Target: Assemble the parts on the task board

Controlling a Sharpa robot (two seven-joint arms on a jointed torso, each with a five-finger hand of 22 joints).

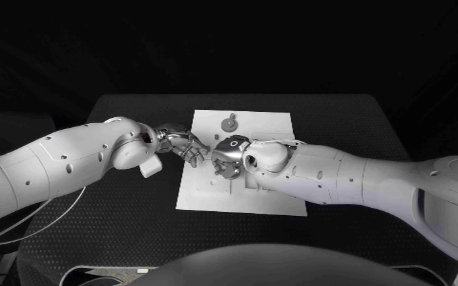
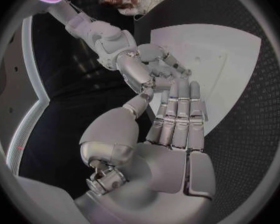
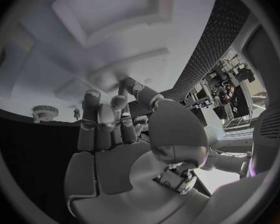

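The white task board (image 1: 267, 127) lies in the middle of the black table. A round grey part (image 1: 231, 124) sits near its far edge and appears in the right wrist view as a toothed disc (image 3: 43, 113). My left hand (image 1: 181, 143) hovers at the board's left edge, its fingers (image 2: 179, 115) straight and close together, holding nothing. My right hand (image 1: 229, 157) is over the board's middle, its fingers (image 3: 101, 127) stretched toward the board (image 3: 115, 45) and most likely gripping a small part. The two hands nearly touch; the right hand (image 2: 154, 67) lies just beyond the left fingertips.
The board has raised blocks and recesses (image 1: 216, 184) toward its front right, and shallow rectangular pockets (image 3: 109, 7). Black textured table (image 1: 343, 117) surrounds the board on all sides. Both white forearms cross the table's front half.
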